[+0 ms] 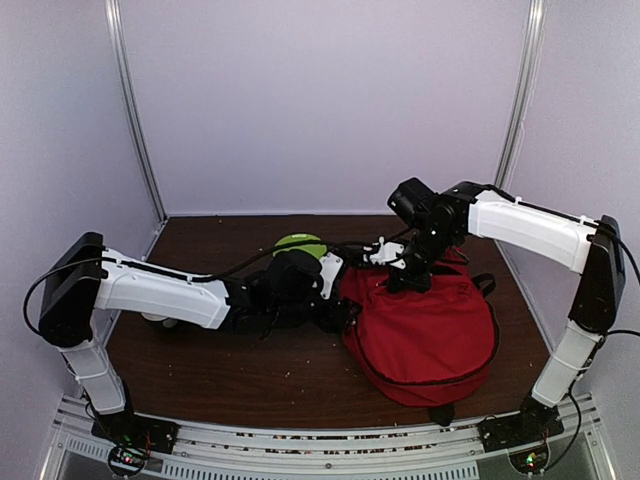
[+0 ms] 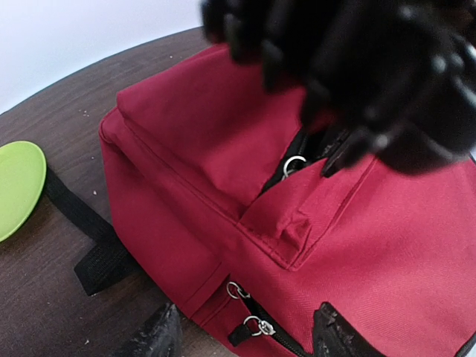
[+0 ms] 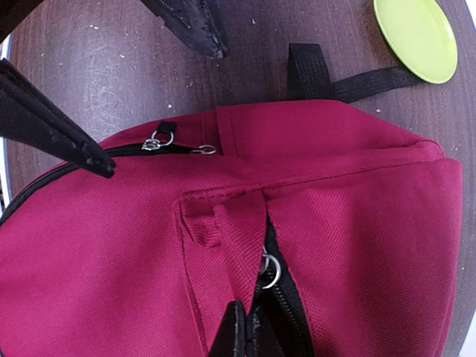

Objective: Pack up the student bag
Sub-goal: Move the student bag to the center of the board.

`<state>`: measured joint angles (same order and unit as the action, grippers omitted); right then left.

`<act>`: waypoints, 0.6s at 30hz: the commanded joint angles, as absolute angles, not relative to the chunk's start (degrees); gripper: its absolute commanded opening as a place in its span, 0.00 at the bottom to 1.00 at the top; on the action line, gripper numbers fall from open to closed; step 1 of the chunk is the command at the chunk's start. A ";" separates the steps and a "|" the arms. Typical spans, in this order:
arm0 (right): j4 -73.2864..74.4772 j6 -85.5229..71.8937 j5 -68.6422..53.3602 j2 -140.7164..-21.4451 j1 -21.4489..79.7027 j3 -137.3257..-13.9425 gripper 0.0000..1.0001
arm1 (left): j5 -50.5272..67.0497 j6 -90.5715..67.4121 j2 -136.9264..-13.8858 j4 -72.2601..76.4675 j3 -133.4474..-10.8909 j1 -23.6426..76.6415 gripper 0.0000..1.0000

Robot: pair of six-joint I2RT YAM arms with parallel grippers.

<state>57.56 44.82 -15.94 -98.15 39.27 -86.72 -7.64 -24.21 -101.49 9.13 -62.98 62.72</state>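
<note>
While left fingers (image 2: 160,338) gape, cropped right fingers (image 3: 236,335) meet on the student bag (image 3: 357,223) zipper (image 3: 281,305).

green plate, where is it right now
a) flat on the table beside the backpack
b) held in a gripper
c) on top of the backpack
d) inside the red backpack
a, the green plate lies flat on the wooden table just past the top edge of the red backpack, off the fabric.
</note>
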 commanded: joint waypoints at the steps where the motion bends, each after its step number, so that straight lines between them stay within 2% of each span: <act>1: 63.18 42.47 -15.95 -96.02 40.07 -89.52 0.00 | -6.94 -24.87 -102.25 11.45 -63.48 62.58 0.62; 6: 64.84 36.45 -13.73 -95.75 42.81 -91.97 0.00 | -7.56 -25.13 -102.39 10.85 -63.66 62.58 0.61; 9: 65.00 27.01 -10.48 -98.31 45.26 -94.96 0.00 | -8.56 -25.50 -102.39 10.26 -63.65 62.58 0.59; 18: 66.36 17.72 -22.61 -104.43 47.31 -104.71 0.00 | -16.09 -27.93 -98.00 10.56 -58.69 62.58 0.57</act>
